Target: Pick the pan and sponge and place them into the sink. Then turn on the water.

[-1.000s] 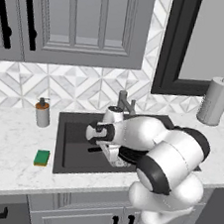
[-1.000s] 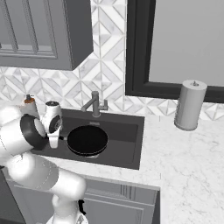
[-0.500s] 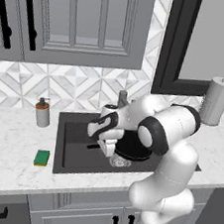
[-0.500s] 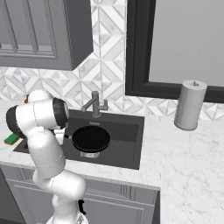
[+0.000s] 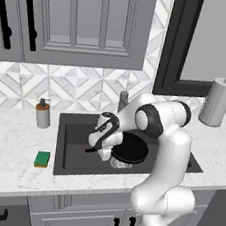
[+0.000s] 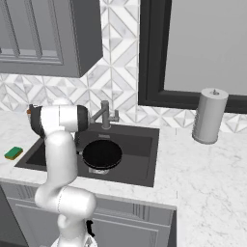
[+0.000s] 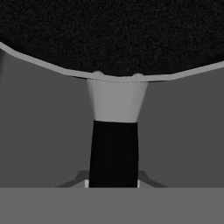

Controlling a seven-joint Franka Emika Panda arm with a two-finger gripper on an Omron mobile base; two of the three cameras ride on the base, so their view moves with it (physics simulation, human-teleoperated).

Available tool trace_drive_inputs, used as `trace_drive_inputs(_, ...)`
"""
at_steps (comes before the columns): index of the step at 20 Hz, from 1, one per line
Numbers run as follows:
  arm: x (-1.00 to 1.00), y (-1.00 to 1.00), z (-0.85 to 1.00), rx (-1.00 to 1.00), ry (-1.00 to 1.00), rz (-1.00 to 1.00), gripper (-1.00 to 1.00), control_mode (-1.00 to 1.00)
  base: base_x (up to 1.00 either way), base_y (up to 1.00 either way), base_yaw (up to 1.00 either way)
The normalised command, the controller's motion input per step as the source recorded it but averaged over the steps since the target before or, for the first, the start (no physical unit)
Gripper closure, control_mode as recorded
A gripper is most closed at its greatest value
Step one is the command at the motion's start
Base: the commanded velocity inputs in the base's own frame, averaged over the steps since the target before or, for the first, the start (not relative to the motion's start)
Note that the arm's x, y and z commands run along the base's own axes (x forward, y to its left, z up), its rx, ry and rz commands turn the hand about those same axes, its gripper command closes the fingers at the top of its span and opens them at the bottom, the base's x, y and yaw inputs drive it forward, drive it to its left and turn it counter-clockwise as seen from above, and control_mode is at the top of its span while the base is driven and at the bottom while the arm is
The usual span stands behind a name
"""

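Observation:
The black pan (image 5: 129, 150) sits low in the dark sink (image 5: 76, 140), over the drain; in the right base view the pan (image 6: 102, 155) is at the basin's (image 6: 140, 144) middle. My gripper (image 5: 96, 146) is at the pan's left, shut on its thin black handle. In the hand view the handle (image 7: 114, 148) runs up from between my fingertips (image 7: 113, 183) to the pan's rim (image 7: 113, 35). The green and yellow sponge (image 5: 42, 158) lies on the counter left of the sink, apart from my hand, and shows as the sponge (image 6: 13, 153). No water falls from the faucet (image 5: 122, 100).
A soap dispenser (image 5: 43, 114) stands behind the sponge near the wall. A paper towel roll (image 5: 217, 102) stands on the counter far right. Grey cabinets hang above the counter. The faucet (image 6: 105, 116) rises at the sink's back edge.
My arm has moved more upright, with its elbow raised high. The hand now sits lower at the pan's left. The pan has stayed almost in place in the basin.

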Motion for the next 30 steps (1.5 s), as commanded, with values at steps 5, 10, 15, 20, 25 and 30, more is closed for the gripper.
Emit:
trace_drive_inputs(5, 0.2, 0.11, -0.55, 0.0, -0.1, 0.0, 1.0, -1.0, 0.0, 0.0, 0.0)
trace_drive_inputs(10, 0.41, 0.11, -0.39, 0.0, -0.01, -0.06, 1.0, -1.0, 0.0, 0.0, 0.0)
trace_drive_inputs(15, 0.51, 0.22, -0.29, 0.0, 0.09, -0.15, 1.0, -1.0, 0.0, 0.0, 0.0)
trace_drive_inputs(20, 0.46, 0.17, -0.3, 0.0, 0.14, -0.21, 1.0, -1.0, 0.0, 0.0, 0.0)
trace_drive_inputs(25, 0.26, 0.0, -0.31, 0.0, 0.01, -0.19, -1.0, -1.0, 0.0, 0.0, 0.0)
trace_drive_inputs(30, 0.01, 0.0, -0.05, 0.0, -0.08, -0.14, -1.0, -1.0, 0.0, 0.0, 0.0)
